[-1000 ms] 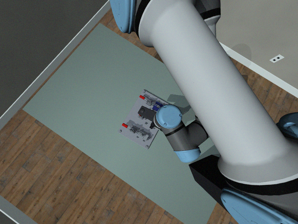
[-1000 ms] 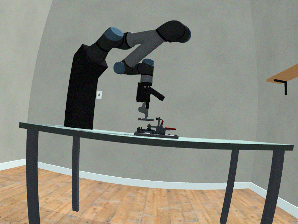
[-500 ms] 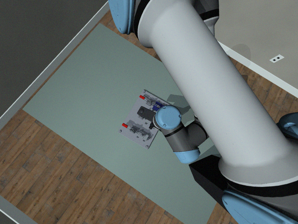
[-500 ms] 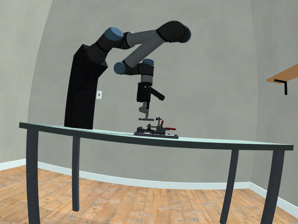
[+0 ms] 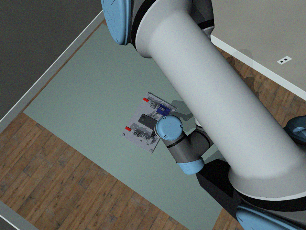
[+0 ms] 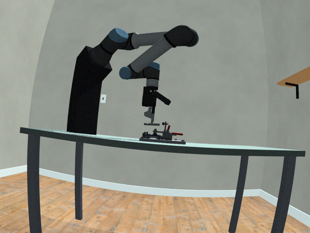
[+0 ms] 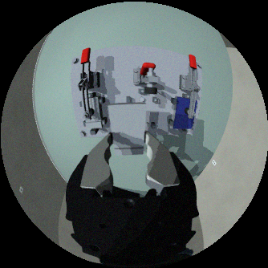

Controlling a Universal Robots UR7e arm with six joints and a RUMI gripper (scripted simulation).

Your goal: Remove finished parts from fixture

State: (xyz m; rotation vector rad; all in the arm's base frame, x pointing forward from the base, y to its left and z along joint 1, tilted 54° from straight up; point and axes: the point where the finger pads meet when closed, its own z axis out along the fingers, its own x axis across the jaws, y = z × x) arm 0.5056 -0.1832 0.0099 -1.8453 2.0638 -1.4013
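My gripper point(image 7: 128, 132) is shut on a flat grey finished part point(image 7: 127, 119) and holds it level in the air above the fixture point(image 7: 138, 94). In the side view the part point(image 6: 151, 123) hangs under the fingers point(image 6: 150, 115), a short way above the fixture point(image 6: 162, 138). The blue blank point(image 7: 184, 113) sits at the right station under its red-handled clamp point(image 7: 192, 61). The middle clamp point(image 7: 148, 66) stands over an empty station. The left station point(image 7: 91, 108) holds grey metal under its clamp; I cannot make out a slot there. In the overhead view the wrist point(image 5: 169, 127) hides the gripper, and the blank point(image 5: 164, 108) shows beside it.
The fixture plate lies near the middle of the green table top point(image 5: 98, 81). The arm's big link point(image 5: 217, 104) and black pedestal point(image 6: 85, 95) stand on the far side. Red clamp handles point(image 6: 177, 133) stick out from the fixture.
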